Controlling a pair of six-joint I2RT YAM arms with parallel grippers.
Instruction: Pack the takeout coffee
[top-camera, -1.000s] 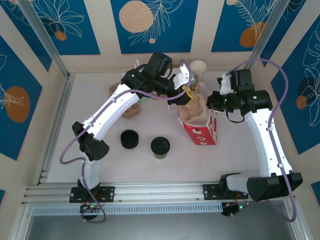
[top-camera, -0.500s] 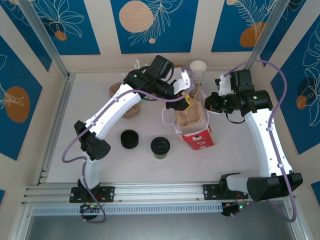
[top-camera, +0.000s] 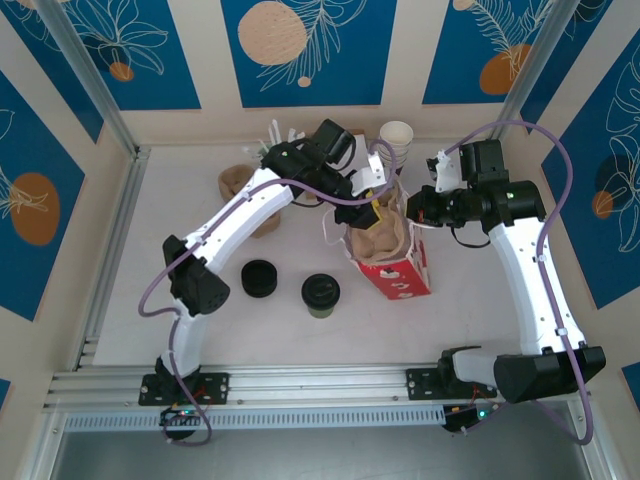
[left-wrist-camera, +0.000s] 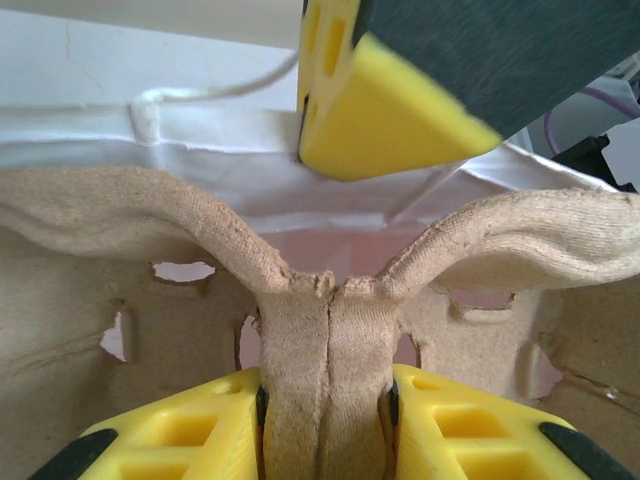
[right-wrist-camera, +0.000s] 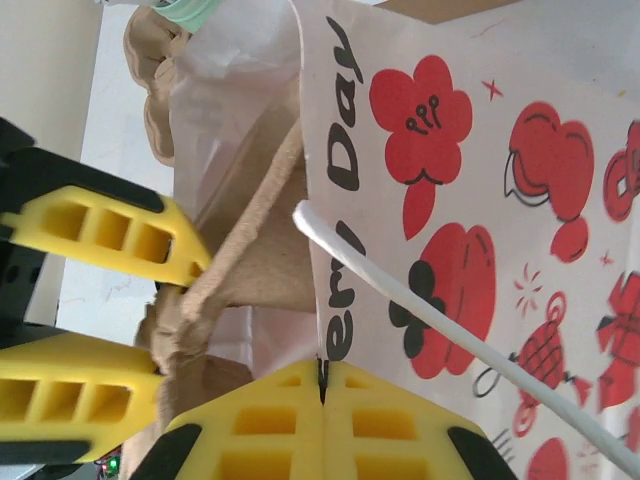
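The takeout coffee (top-camera: 321, 293), an olive-green cup with a black lid, stands alone on the table left of the red bag (top-camera: 402, 276). My left gripper (top-camera: 372, 212) reaches into the bag's mouth. It is shut on the middle ridge (left-wrist-camera: 325, 340) of a brown cardboard cup carrier (top-camera: 381, 240), which sits inside the bag. My right gripper (top-camera: 414, 212) is shut on the bag's right rim (right-wrist-camera: 322, 375), holding the mouth apart. The red-printed bag wall (right-wrist-camera: 480, 200) and its white handle cord (right-wrist-camera: 420, 310) fill the right wrist view, with the carrier (right-wrist-camera: 250, 260) beside them.
A stack of loose black lids (top-camera: 259, 277) sits left of the coffee. Lidless white-rimmed cups (top-camera: 397, 140) stand stacked at the back behind the bag. More brown carriers (top-camera: 240, 185) lie at the back left. Walls close in the table on three sides.
My left arm has moved down and carried the cup carrier further into the bag. The bag has straightened up and its mouth has shifted a little left. The right gripper keeps its hold.
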